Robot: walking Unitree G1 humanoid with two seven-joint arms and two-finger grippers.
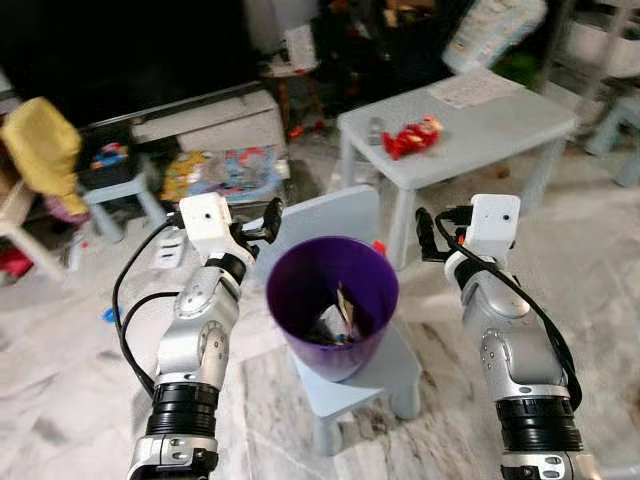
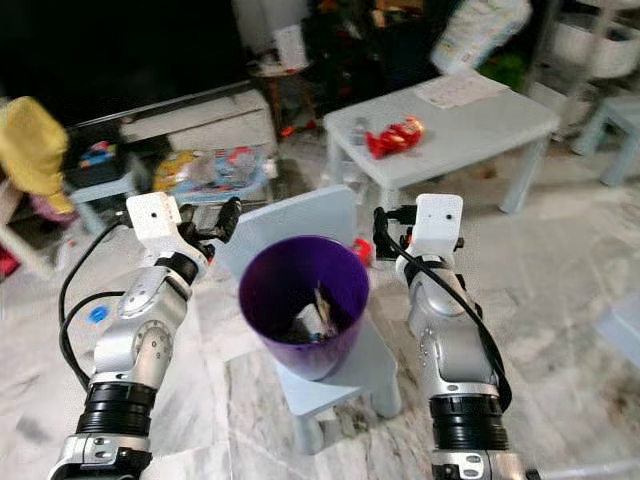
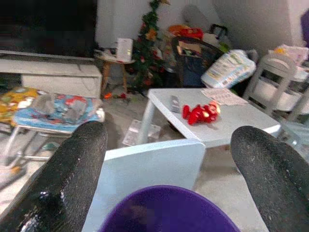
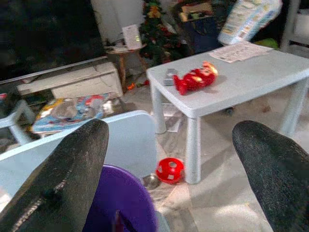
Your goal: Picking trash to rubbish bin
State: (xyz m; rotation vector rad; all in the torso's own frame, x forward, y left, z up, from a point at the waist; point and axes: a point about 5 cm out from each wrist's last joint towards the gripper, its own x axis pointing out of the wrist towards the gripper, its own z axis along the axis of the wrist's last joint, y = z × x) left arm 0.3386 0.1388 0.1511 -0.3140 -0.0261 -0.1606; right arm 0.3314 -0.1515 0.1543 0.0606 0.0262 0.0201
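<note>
A purple rubbish bin [image 1: 333,300] stands on the seat of a small pale blue chair [image 1: 395,372] right in front of me. Crumpled wrappers [image 1: 338,325] lie at its bottom. My left gripper [image 1: 262,225] hovers just left of the bin's rim, open, with nothing between its fingers [image 3: 72,169]. Just right of the rim is my right gripper [image 1: 425,235], also open and empty, its fingers [image 4: 268,164] spread wide. A red wrapper-like item [image 1: 412,135] lies on the low grey table [image 1: 500,125] beyond the chair.
A red ball [image 4: 170,169] lies on the floor by the table leg. At the left are a yellow cloth [image 1: 40,140], a small stool [image 1: 115,190] and toys on a mat [image 1: 225,170]. A TV bench [image 1: 205,118] lines the back. Marble floor surrounds the chair.
</note>
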